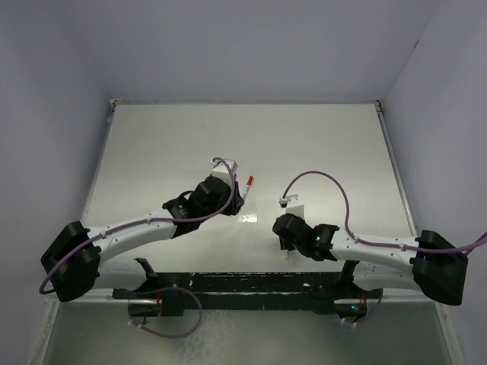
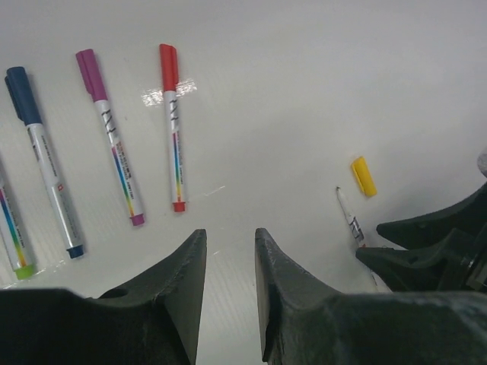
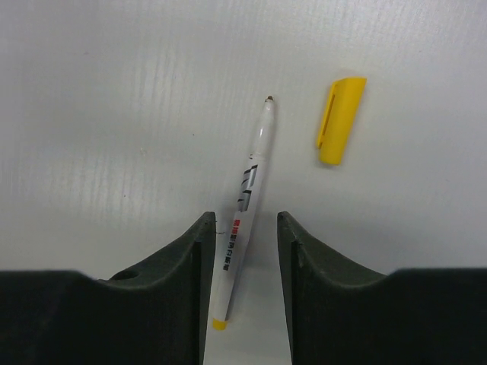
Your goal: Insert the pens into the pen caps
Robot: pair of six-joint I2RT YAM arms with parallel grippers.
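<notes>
An uncapped white pen with a yellow end lies flat on the table between the fingers of my right gripper. The jaws stand open around it; the pen rests against the left finger with a gap on the other side. A loose yellow pen cap lies just past the pen's tip, to the right. My left gripper is open and empty over bare table. Ahead of it lie three capped pens, red, magenta and blue. The yellow cap is also visible there.
A fourth pen with a green end lies at the left edge of the left wrist view. From above, both grippers, left and right, hang close together mid-table. Grey walls surround the white table.
</notes>
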